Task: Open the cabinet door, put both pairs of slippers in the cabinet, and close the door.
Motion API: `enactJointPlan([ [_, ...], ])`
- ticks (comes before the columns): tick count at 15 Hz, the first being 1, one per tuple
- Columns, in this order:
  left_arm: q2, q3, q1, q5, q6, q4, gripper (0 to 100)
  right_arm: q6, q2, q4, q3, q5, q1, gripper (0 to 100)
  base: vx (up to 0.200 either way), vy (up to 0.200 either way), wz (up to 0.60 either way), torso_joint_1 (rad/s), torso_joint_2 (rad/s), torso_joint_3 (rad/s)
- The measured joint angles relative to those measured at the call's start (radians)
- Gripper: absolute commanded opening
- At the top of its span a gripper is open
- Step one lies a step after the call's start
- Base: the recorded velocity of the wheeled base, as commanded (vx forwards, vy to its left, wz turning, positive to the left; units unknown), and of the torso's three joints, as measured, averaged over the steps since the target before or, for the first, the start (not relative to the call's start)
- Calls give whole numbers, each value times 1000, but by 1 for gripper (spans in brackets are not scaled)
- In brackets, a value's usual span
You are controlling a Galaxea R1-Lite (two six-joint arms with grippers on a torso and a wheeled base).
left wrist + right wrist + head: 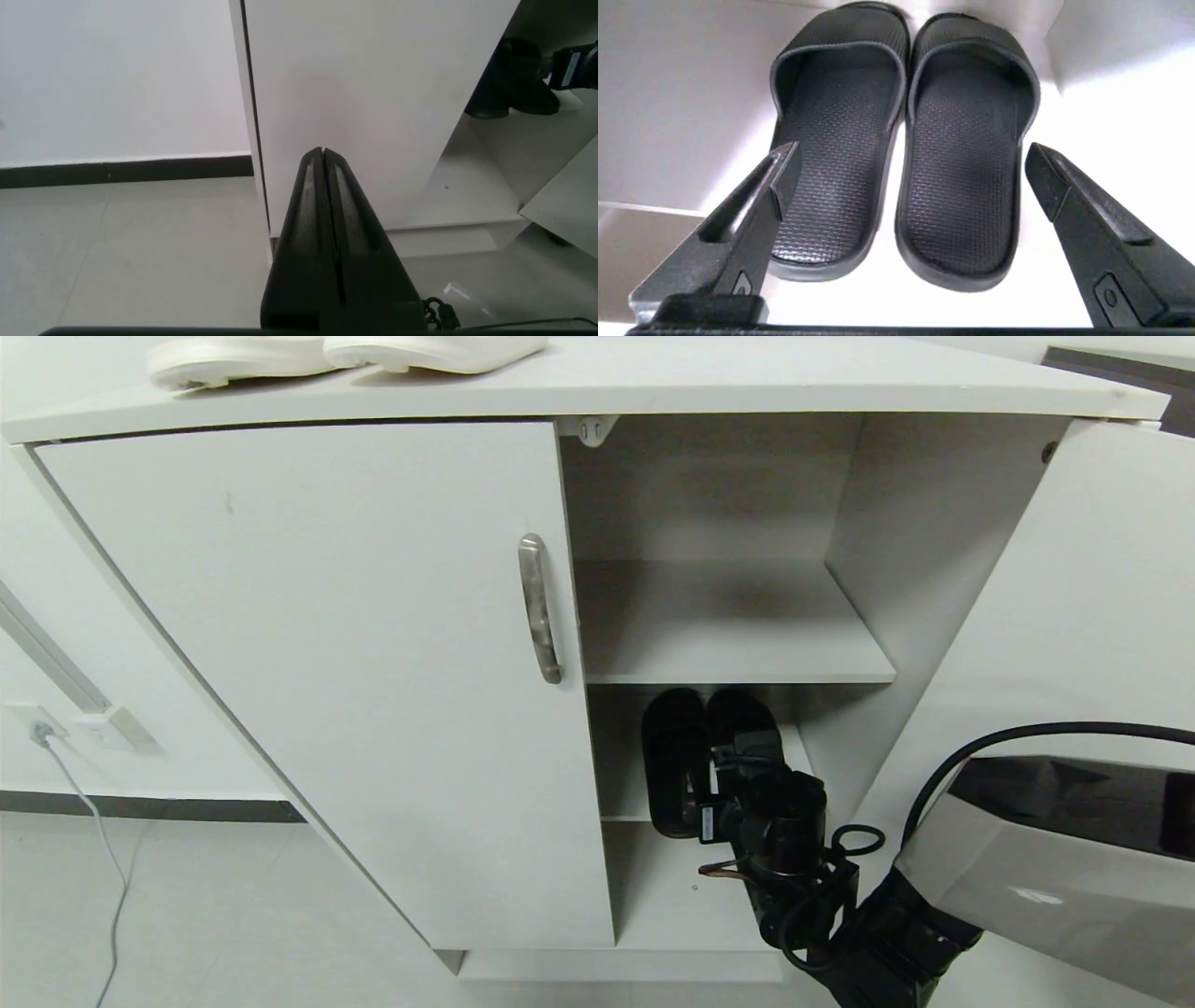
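Cabinet shelf (618,789): black slippers (962,168) just ahead of wide-open, empty right gripper (912,154).
White slippers (336,355) above it: likely light, bendy; pinch both across sides. Left gripper (322,159) closed, empty.

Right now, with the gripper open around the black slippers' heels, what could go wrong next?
1. The black slippers seem to overhang the shelf edge at the heels; the right gripper, open either side, could drag one off when withdrawing.
2. Those heels might block the open door.
3. The white slippers, on the cabinet top, could get shut out.
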Motion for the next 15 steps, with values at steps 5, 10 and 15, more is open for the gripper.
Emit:
enactJointPlan([
  [5,0,0,0,0,-1,0,0,-5,-10,-5,23,0,4,100,-200,0,0,0,0,3],
  [10,0,0,0,1,-4,0,0,-21,-19,-22,47,0,5,100,0,0,0,0,0,0],
  [15,0,0,0,0,1,0,0,-35,-23,-38,62,3,5,100,0,0,0,0,0,0],
])
